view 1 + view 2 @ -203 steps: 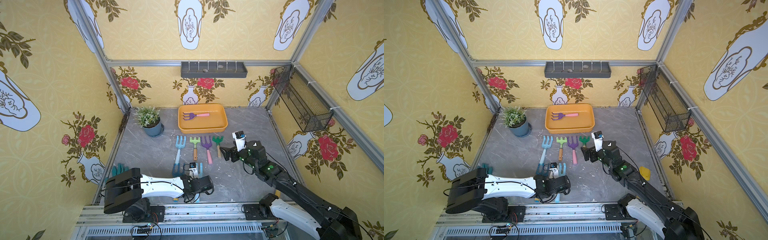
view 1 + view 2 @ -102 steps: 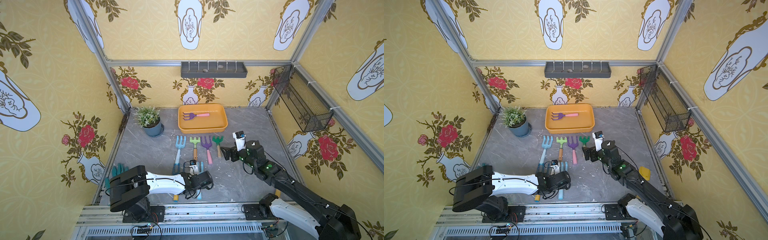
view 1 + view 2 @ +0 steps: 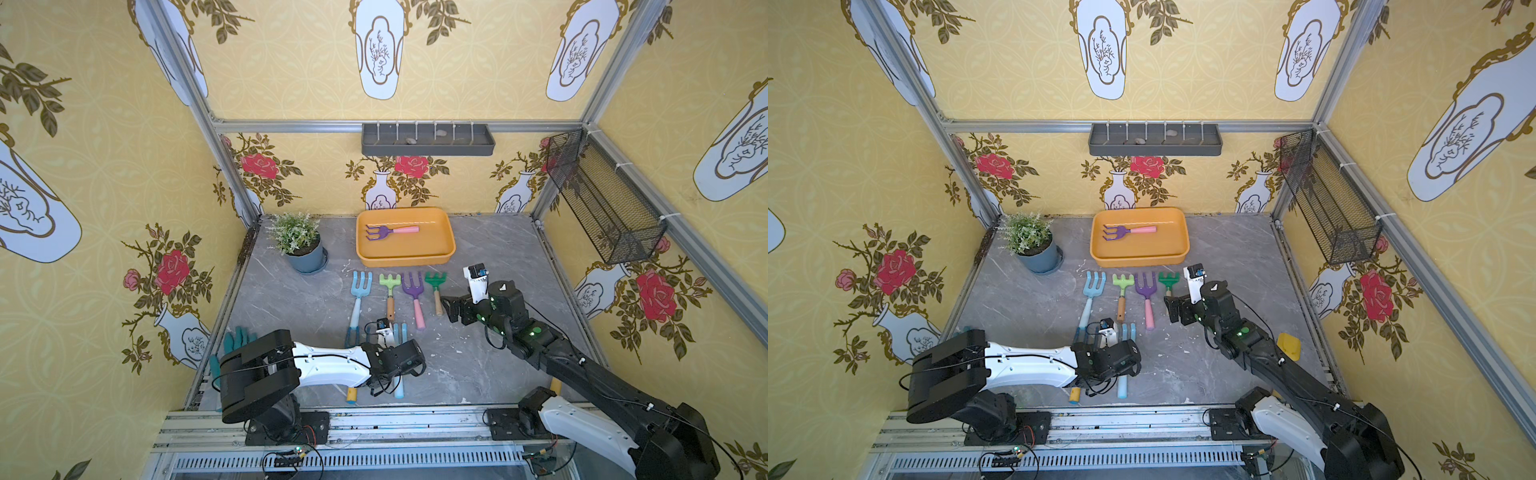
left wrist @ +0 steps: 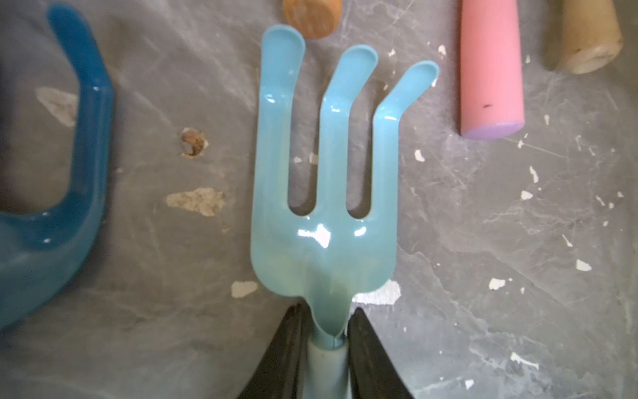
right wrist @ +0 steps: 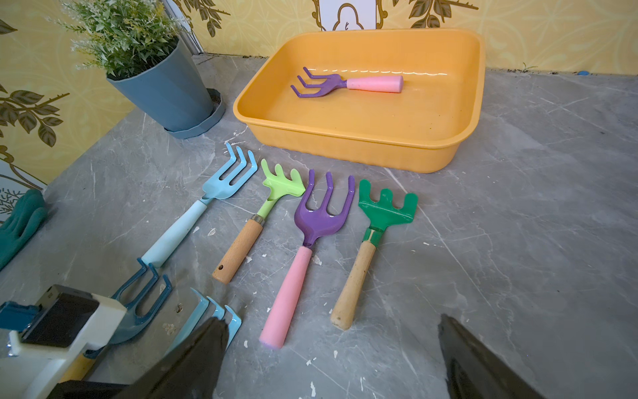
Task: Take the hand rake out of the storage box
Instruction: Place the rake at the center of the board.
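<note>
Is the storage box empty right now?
No, a purple hand rake with a pink handle lies inside the storage box.

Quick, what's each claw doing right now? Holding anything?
Left gripper: closed on the pale blue rake, near its handle.
Right gripper: open, holding nothing.

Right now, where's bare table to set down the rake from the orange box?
Bare: right of the storage box up to the wall frame; also in front of the potted plant, left of the four-rake row. Crowded: that row, and front-left where the left gripper grips a pale blue rake.
</note>
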`<state>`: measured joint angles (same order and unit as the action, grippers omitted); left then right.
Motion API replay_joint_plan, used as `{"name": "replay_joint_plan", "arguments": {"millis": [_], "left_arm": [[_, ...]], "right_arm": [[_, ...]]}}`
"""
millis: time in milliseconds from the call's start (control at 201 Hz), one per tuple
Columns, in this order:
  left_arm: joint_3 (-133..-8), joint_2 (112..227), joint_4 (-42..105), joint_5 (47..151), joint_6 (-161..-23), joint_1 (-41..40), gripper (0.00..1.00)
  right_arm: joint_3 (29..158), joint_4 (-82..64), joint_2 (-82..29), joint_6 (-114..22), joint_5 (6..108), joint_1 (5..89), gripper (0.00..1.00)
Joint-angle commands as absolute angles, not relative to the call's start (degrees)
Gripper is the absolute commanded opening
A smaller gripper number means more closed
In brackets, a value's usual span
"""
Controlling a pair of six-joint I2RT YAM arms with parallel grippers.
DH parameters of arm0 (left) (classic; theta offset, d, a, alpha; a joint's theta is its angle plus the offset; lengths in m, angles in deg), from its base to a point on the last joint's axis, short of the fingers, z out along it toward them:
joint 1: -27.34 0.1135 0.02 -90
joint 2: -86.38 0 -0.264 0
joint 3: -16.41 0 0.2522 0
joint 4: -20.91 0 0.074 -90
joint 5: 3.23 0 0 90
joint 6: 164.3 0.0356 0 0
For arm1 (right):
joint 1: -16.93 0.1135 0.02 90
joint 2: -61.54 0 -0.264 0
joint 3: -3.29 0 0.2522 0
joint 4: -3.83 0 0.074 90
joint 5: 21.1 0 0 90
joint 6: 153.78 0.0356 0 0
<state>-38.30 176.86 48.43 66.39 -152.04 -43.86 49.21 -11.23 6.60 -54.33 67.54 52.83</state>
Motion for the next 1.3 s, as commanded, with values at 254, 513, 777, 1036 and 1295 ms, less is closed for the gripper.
{"name": "replay_joint_plan", "arguments": {"millis": [254,513,777,1036,1295], "left_arm": [[-36.92,176.65,58.53,66.78,-154.45,-43.21,0.27],[-38.26,172.99,60.25,65.23,-151.83,-42.38,0.45],[-36.56,156.65,59.85,64.31,-140.26,-35.24,0.73],[-32.36,136.29,56.11,66.55,-123.5,-19.26,1.0],[-31.51,138.22,50.77,77.3,-114.0,-3.51,1.0]], "right_arm": [[48.81,-8.53,6.44,-53.23,68.02,52.61,0.97],[51.34,-4.78,0.55,-52.27,64.82,52.62,0.98],[69.83,-5.45,-22.29,-58.15,66.08,51.16,0.98],[103.81,-15.61,-53.38,-66.2,53.3,42.66,0.97],[139.91,-27.15,-80.34,-70.08,50.4,39.82,0.97]]}}
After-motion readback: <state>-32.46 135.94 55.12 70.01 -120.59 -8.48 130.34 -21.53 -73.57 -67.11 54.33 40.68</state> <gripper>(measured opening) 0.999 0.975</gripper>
